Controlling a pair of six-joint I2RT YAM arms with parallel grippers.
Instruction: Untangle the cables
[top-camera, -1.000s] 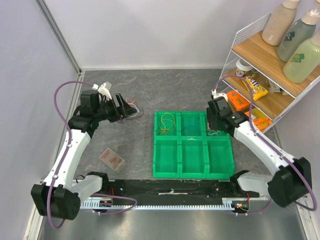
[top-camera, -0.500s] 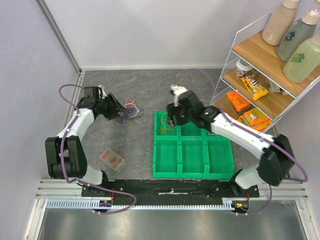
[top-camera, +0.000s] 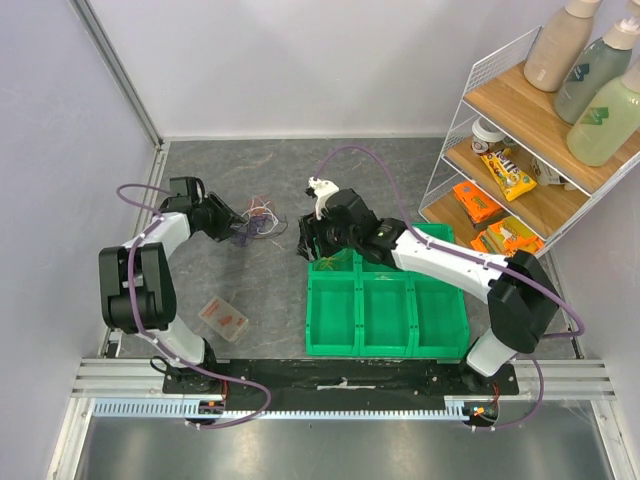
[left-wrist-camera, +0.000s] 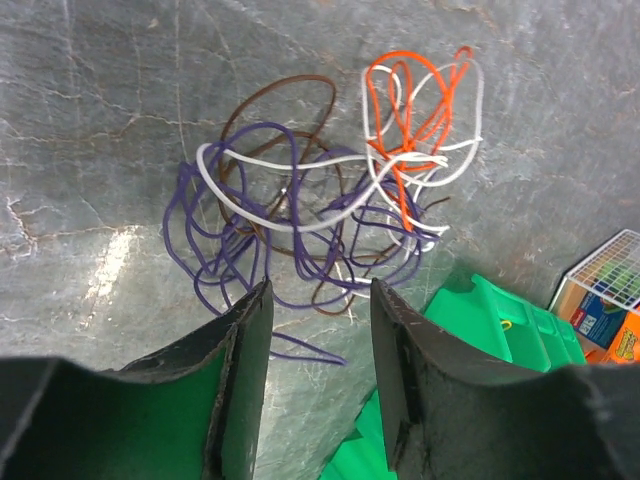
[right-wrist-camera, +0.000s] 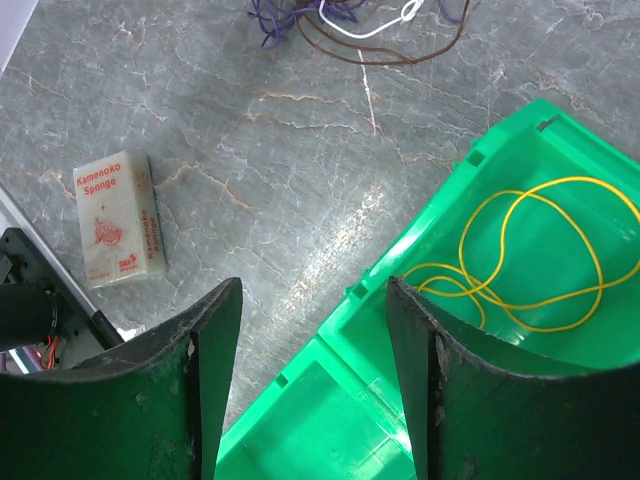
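Left claw (left-wrist-camera: 320, 300): jaws apart, nothing clamped. Tips are set just short of the tangle of thin purple, brown, white and orange wire loops (left-wrist-camera: 320, 215). It lies on the grey stone-pattern counter (left-wrist-camera: 90, 120), left of centre in the top view.

Right claw (right-wrist-camera: 313, 290): jaws apart, empty, hung over the upper-left corner of the green plastic compartment bin (right-wrist-camera: 400, 262). A loose yellow wire loop (right-wrist-camera: 530, 260) is seen in that corner compartment.

Risks:
- Several loops could be pinched at once if the left claw is closed on the near purple edge, as purple, brown and white are interwoven there. The whole bundle would then be dragged, not parted.
- A single thin strand could be lost from the jaws.
- The bin rim could be struck if the right claw is lowered here.

Versus a second ago:
- The right arm (top-camera: 450, 262) has been swung from the bin's right side, by the wire shelf (top-camera: 495, 95), to its upper-left corner.
- The left arm (top-camera: 150, 240) has been lowered toward the tangle.
- The tangle is seen in much the same spot.
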